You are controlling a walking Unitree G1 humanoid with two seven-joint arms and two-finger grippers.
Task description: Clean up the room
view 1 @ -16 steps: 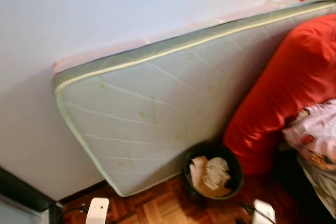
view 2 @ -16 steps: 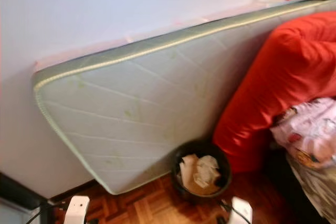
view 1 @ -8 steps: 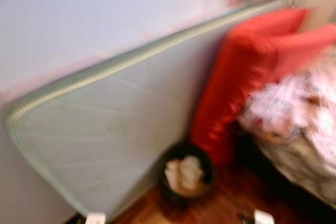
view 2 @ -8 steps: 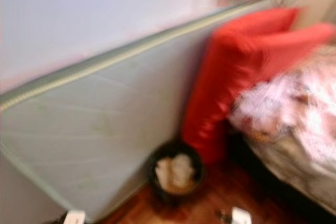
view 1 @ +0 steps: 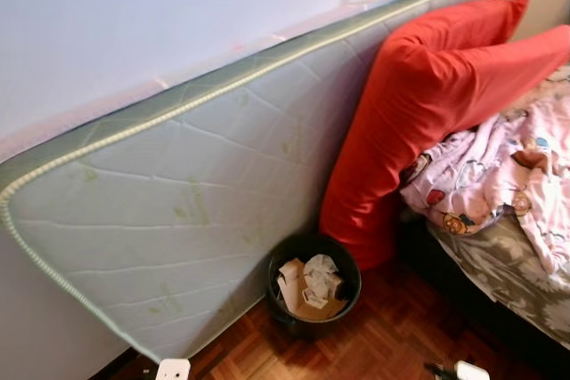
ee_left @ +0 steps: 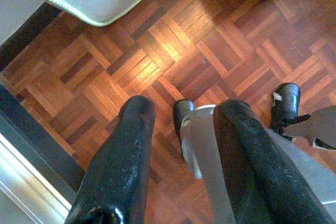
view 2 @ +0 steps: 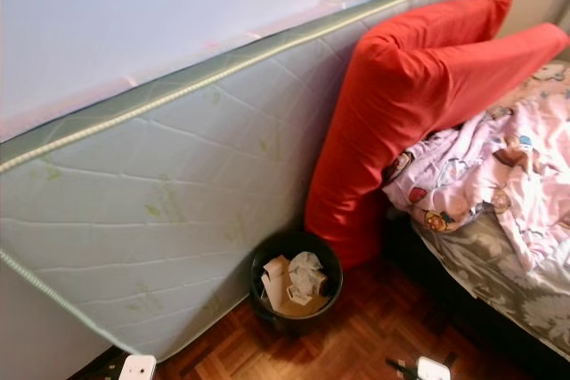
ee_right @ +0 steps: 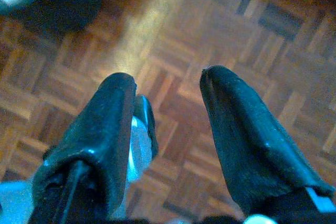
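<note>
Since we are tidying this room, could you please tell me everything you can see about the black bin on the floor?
The bin is small, round and black, with what looks like a dark liner. It stands upright and open on the wooden floor, close against the mattress leaning on the wall, with the red pillow right beside it. It is partly filled with crumpled paper and bits of card, below the rim.

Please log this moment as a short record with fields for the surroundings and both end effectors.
floor: wood parquet
mattress: on edge against the white wall
bin: black, paper scraps inside, on the floor beside the mattress
pillows: red, leaning on the mattress
bed: pink printed blanket on it
left end effector: open, nothing held, above parquet
right end effector: open, nothing held, above parquet
</note>
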